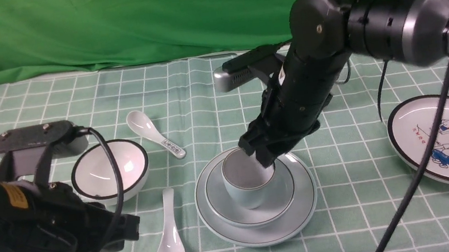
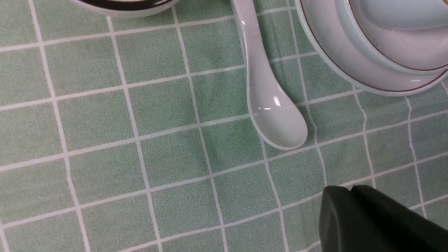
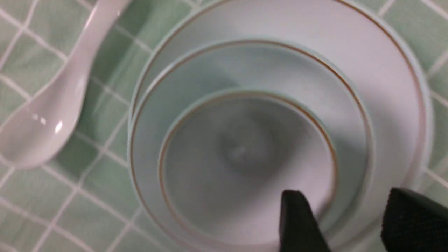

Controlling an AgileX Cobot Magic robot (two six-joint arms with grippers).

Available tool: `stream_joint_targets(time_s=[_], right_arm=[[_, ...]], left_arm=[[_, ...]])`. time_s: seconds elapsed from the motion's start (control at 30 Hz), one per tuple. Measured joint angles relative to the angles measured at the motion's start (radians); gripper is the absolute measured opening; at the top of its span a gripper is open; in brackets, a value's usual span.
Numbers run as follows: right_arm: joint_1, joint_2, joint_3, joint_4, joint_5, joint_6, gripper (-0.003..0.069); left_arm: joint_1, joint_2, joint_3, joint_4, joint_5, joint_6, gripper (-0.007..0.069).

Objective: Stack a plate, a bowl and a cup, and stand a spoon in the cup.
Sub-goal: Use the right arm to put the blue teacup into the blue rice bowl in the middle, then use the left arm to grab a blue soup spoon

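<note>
1. Pale-blue cup [image 1: 250, 184], empty, sits in the bowl [image 1: 220, 202] on the plate [image 1: 307, 197], front view's lower centre; right gripper [image 1: 266, 157] should rise straight, clearing the rim.
2. Left wrist view: left gripper [image 2: 350, 196] closed, empty, lower right; spoon [image 2: 259, 77] lies centre.
3. Right wrist view: jaws parted astride cup rim.

Front view: bright, even, diffuse light; the plate [image 1: 261, 231] casts only a faint soft shadow on the bench [image 1: 344, 162], and the inside of the cup [image 1: 245, 170] is shaded grey. Left wrist view: sharp focus, with small white glints on the spoon [image 2: 276, 119]. Right wrist view: blurred throughout, with rim lines and cloth grid smeared.
</note>
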Motion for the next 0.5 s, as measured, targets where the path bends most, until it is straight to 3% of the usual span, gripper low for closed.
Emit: stream_joint_targets(time_s=[0.2,0.3,0.5], right_arm=[[-0.013,-0.26,-0.049,-0.188,0.134,0.054,0.0068],[-0.049,-0.391,-0.051,-0.216,0.199,0.071,0.0031],[-0.153,-0.701,0.03,-0.229,0.199,0.075,0.0023]], left_arm=[[0.0,0.192,-0.153,0.01,0.014,-0.064,0.0008],[0.0,0.321,-0.243,0.021,0.05,-0.087,0.0008],[0.0,0.553,-0.37,0.066,0.071,-0.139,0.0041]])
